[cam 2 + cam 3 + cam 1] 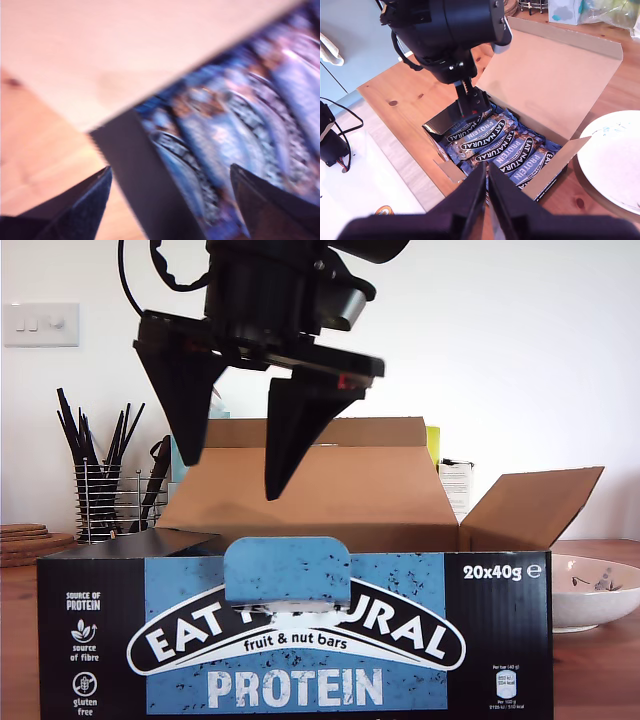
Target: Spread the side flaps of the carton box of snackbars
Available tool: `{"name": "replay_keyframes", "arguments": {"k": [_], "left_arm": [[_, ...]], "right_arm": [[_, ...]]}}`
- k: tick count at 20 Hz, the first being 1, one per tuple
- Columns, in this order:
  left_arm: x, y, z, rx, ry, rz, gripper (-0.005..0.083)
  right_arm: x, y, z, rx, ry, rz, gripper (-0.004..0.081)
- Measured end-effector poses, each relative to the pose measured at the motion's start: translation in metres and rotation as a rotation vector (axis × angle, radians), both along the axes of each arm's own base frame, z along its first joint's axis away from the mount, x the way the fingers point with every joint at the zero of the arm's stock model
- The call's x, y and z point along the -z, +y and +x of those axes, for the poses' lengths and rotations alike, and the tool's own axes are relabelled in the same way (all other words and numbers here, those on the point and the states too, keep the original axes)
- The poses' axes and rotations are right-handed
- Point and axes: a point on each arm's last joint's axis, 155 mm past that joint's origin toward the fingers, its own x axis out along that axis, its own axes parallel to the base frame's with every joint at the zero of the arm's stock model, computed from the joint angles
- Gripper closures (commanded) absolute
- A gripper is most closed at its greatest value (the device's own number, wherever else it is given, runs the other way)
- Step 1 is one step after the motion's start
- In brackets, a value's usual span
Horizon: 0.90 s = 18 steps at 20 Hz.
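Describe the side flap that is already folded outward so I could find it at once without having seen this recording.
Start at the carton box of snackbars, the big black and blue carton filling the front of the exterior view. At its end on the exterior view's right, one short side flap angles up and outward, brown face showing, above the white bowl. It is far narrower than the wide brown back flap.

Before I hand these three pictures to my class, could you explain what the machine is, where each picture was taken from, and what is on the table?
I am two robot arms, each ending in a pincer tool. One picture comes from a camera facing the table; the other two cameras ride on the tools. On the table stands an opened carton box with snack bars inside and a white bowl beside it. My first tool hangs open over the box near its black side flap. My second tool is shut and holds nothing.
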Motion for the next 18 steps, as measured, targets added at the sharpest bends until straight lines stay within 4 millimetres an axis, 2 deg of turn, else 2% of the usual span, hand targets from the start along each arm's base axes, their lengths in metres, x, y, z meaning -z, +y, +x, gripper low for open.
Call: {"name": "replay_keyframes", "arguments": {"k": [4,10,12,15,18], "left_arm": [[-0.006,0.005,0.006,-0.04,-0.062,-0.016,0.0057],[-0.028,0.016,-0.002,-0.085,-0.17,-0.207,0.0057],[-0.015,0.024,-0.005,-0.111,-0.172,-0.214,0.0057],[0.021,0.036,-0.013,-0.134,-0.135,-0.177,0.0057],[0.031,0.032,-0.014,-0.145,-0.128,-0.199,0.0057]], "right_arm": [[0.0,0.0,0.0,-0.004,-0.005,-0.006,0.0783],[0.001,0.0,-0.001,-0.006,-0.002,-0.009,0.0783],[0.001,0.0,-0.001,-0.006,-0.002,-0.009,0.0783],[0.002,0.0,-0.001,-0.006,-0.001,-0.009,0.0783],[0.003,0.0,-0.002,-0.006,0.004,-0.01,0.0783]]}}
